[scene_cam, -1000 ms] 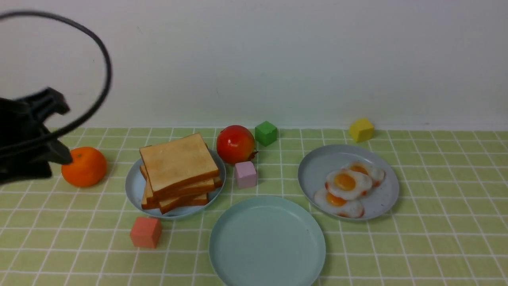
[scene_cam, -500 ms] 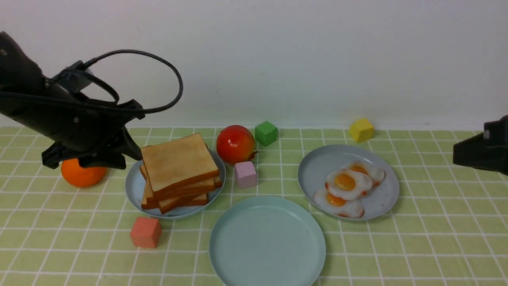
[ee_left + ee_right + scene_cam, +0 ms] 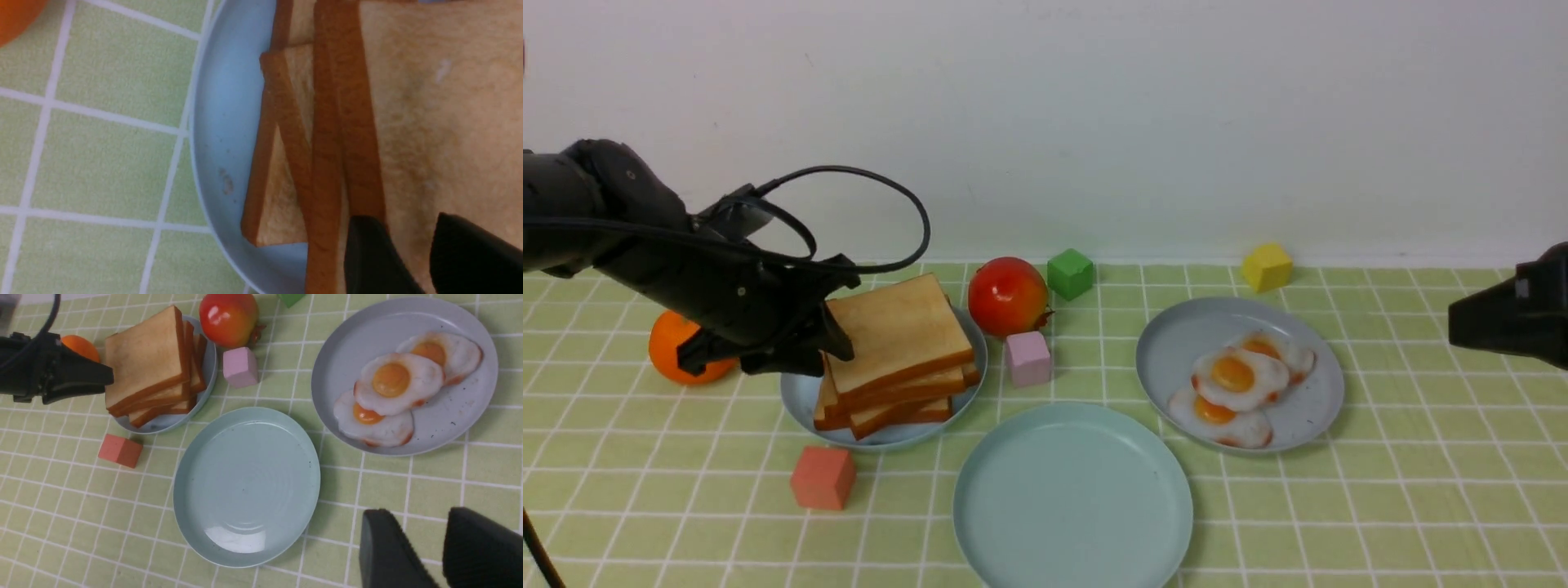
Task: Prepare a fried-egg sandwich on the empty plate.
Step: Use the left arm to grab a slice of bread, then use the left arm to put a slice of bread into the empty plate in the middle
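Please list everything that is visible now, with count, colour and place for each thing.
plate: 1, mint-green, front centre, empty
toast plate: 1, grey-blue, left of centre
egg plate: 1, grey-blue, right of centre
toast slices: several stacked, golden-tan, on toast plate
fried eggs: 3, white with orange yolks, overlapping on egg plate
orange: 1, orange, far left
round red fruit: 1, red, behind toast plate's right side
cubes: 4; green cube and yellow cube at back, pink cube behind plate, salmon cube front left
tablecloth: 1, green with white grid
left gripper: 1, black, open, at toast stack's top slice
right gripper: 1, black, open, far right above tablecloth
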### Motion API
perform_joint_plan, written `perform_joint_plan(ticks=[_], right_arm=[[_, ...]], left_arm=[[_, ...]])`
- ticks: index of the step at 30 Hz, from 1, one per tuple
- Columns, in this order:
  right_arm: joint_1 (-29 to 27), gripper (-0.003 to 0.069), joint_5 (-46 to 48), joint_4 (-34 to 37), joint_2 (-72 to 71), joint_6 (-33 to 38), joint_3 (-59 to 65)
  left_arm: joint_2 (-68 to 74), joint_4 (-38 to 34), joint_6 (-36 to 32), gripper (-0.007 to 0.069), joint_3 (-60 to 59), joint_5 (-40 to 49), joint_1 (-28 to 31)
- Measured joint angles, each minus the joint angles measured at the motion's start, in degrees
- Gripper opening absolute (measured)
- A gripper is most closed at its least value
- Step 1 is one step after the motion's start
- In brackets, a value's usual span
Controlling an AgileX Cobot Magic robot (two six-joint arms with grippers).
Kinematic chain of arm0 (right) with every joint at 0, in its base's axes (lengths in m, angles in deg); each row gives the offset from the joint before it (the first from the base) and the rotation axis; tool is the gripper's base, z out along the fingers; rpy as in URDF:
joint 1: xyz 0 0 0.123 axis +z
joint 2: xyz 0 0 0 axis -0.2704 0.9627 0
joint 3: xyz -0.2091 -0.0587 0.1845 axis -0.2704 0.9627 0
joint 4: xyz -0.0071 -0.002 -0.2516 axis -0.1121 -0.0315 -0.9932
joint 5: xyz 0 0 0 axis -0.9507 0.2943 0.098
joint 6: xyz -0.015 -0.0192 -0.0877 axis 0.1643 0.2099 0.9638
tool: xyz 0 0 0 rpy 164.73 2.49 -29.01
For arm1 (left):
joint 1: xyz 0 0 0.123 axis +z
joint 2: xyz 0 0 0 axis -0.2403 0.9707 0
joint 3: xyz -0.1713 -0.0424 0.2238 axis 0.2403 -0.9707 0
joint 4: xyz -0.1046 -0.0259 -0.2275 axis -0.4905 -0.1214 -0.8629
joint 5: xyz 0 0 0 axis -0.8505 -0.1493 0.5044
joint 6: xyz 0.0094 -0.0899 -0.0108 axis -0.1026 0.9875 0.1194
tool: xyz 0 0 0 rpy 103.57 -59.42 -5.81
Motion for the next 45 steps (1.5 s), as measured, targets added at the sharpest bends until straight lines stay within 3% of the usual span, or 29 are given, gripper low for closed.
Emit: perform_joint_plan(ticks=[5, 11, 20, 27, 36, 45], right_arm=[[0.0, 0.0241, 0.91, 0.0, 0.0, 0.0, 0.0], [0.0, 0.0241, 2.59, 0.0, 0.0, 0.07, 0.0], [0.0, 0.0241, 3.03, 0.0, 0.0, 0.07, 0.0], [0.0, 0.0241, 3.07, 0.11, 0.0, 0.07, 0.0], [0.0, 0.0241, 3.07, 0.17, 0.0, 0.07, 0.0], [0.0, 0.0241, 3.07, 0.17, 0.0, 0.07, 0.0]], left_arm=[[1.24, -0.82, 0.0, 0.0225, 0.12, -0.39, 0.0], [1.03, -1.03, 0.0, 0.0032, 0.13, -0.25, 0.0], [-10.66, -1.44, -3.19, 0.0032, 0.07, 3.18, -1.17], [-18.16, -7.86, -8.78, 0.0032, -7.63, 2.5, -10.85], [-11.15, -11.53, -10.28, 0.0032, -16.07, -7.64, -20.85], [-2.44, -13.67, -10.42, 0.0032, -16.07, -10.18, -22.31]])
